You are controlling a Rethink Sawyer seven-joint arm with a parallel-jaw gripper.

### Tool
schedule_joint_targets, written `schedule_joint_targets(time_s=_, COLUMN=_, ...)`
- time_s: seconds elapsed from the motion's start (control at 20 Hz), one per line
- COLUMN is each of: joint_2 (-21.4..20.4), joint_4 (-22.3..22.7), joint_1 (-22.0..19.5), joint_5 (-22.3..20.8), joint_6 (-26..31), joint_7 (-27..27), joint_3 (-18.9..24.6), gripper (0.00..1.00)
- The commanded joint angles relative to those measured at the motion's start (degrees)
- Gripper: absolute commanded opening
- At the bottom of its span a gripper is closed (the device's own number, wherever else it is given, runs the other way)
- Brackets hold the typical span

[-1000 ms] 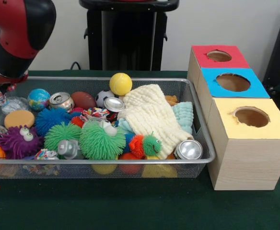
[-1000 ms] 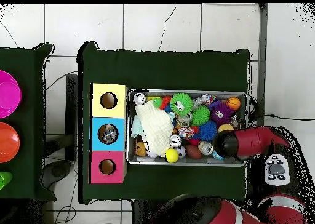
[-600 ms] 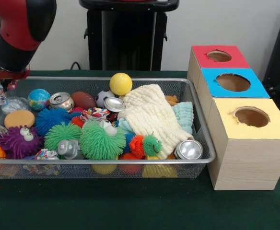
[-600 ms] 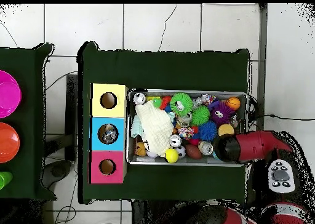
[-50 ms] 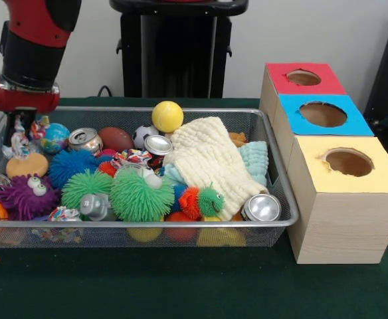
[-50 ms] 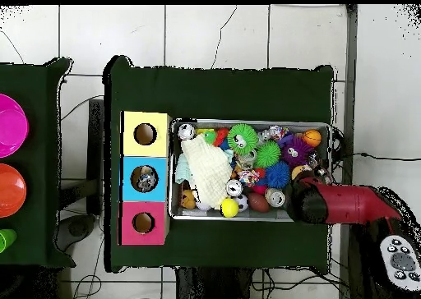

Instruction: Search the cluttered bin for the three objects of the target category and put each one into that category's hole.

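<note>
My gripper hangs over the far left end of the wire bin, just above an orange sponge disc. It is shut on a crumpled colourful wrapper, held clear of the pile. In the overhead view the red arm covers the gripper at the bin's right end. Other crumpled wrappers lie among the toys. Silver cans sit in the clutter. Red, blue and yellow hole boxes stand to the right of the bin.
A cream waffle cloth drapes over the right half of the bin. Spiky green, blue and purple balls, a yellow ball and a globe ball crowd the left half. Pink and orange bowls sit on a side table.
The gripper has shifted right along the bin's far left end, carrying the wrapper with it. The arm has swung and straightened in the overhead view.
</note>
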Motion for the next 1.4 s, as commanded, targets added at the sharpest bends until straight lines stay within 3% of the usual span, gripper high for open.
schedule_joint_targets(time_s=0.05, joint_2=-8.43, joint_4=14.65, joint_1=-5.80, joint_5=1.92, joint_6=-8.94, joint_7=6.75, joint_3=16.80, gripper=0.00)
schedule_joint_targets(time_s=0.35, joint_2=-10.51, joint_4=15.99, joint_1=-3.25, joint_5=3.20, joint_6=-10.59, joint_7=10.05, joint_3=14.67, gripper=0.00)
schedule_joint_targets(time_s=0.5, joint_2=-9.08, joint_4=14.06, joint_1=1.67, joint_5=4.83, joint_6=-11.62, joint_7=13.00, joint_3=9.22, gripper=0.00)
schedule_joint_targets(time_s=0.7, joint_2=-6.76, joint_4=13.25, joint_1=4.98, joint_5=7.59, joint_6=-14.21, joint_7=15.61, joint_3=7.32, gripper=0.00)
schedule_joint_targets(time_s=0.85, joint_2=-1.88, joint_4=9.38, joint_1=11.47, joint_5=9.67, joint_6=-15.32, joint_7=17.00, joint_3=1.00, gripper=0.00)
schedule_joint_targets(time_s=1.15, joint_2=8.38, joint_4=-0.11, joint_1=22.97, joint_5=15.84, joint_6=-10.00, joint_7=18.40, joint_3=-10.92, gripper=0.00)
schedule_joint_targets(time_s=1.4, joint_2=13.65, joint_4=-5.24, joint_1=28.82, joint_5=20.49, joint_6=-3.54, joint_7=18.28, joint_3=-20.25, gripper=0.00)
